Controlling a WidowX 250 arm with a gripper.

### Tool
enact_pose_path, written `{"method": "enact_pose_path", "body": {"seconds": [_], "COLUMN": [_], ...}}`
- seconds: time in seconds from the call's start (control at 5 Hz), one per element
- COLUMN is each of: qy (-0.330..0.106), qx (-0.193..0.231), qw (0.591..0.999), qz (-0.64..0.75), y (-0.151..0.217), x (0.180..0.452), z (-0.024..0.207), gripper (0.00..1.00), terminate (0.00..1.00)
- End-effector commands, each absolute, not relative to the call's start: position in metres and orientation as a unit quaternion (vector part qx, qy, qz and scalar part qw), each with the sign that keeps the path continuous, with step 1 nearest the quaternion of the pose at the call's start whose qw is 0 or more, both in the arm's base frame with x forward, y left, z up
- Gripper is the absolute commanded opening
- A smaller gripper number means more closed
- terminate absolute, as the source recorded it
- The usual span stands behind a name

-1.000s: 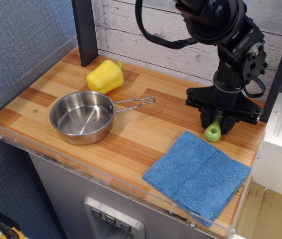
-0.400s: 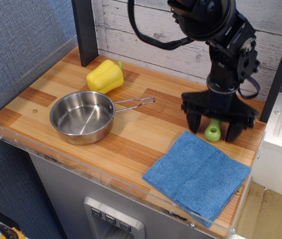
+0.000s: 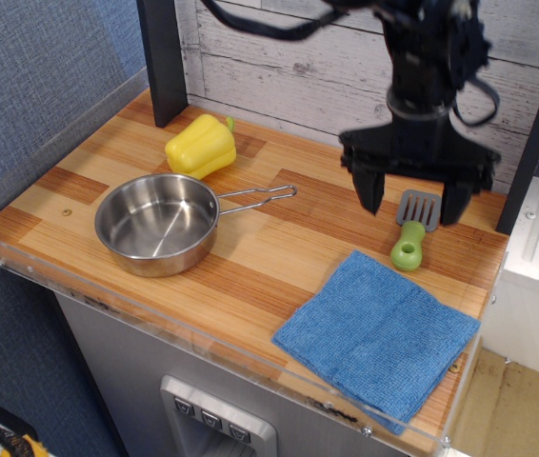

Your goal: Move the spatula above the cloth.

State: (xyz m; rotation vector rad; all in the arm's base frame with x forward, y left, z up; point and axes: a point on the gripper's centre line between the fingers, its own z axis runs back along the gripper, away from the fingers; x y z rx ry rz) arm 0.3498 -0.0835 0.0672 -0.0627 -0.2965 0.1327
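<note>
- Lime-green-handled toy spatula with grey slotted head (image 3: 412,229) lying flat on striped wooden tabletop (image 3: 279,238), just beyond square blue terry cloth (image 3: 377,332).
- Black robot gripper (image 3: 416,198) hovering above, spread wide, holding nothing.

My arm reaches in from the upper right, wrist pointing straight down. The gripper (image 3: 414,198) hangs with its jaws spread wide, holding nothing.

One spatula (image 3: 412,231), one cloth (image 3: 376,335), one steel pan (image 3: 158,225), one yellow pepper (image 3: 200,146)
</note>
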Motion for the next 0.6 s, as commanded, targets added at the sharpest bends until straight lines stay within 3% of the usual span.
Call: {"method": "enact_pose_path", "body": {"seconds": [0.0, 0.2, 0.4], "qy": [-0.180, -0.130, -0.130], "qx": [-0.039, -0.015, -0.015], "qw": [0.979, 0.989, 0.989], "qz": [0.086, 0.073, 0.073], "y": [-0.062, -0.049, -0.049], "x": [0.343, 0.332, 0.332], "z": [0.113, 0.125, 0.125], "gripper": [1.00, 1.00, 1.00], "terminate": [0.00, 0.00, 0.00]}}
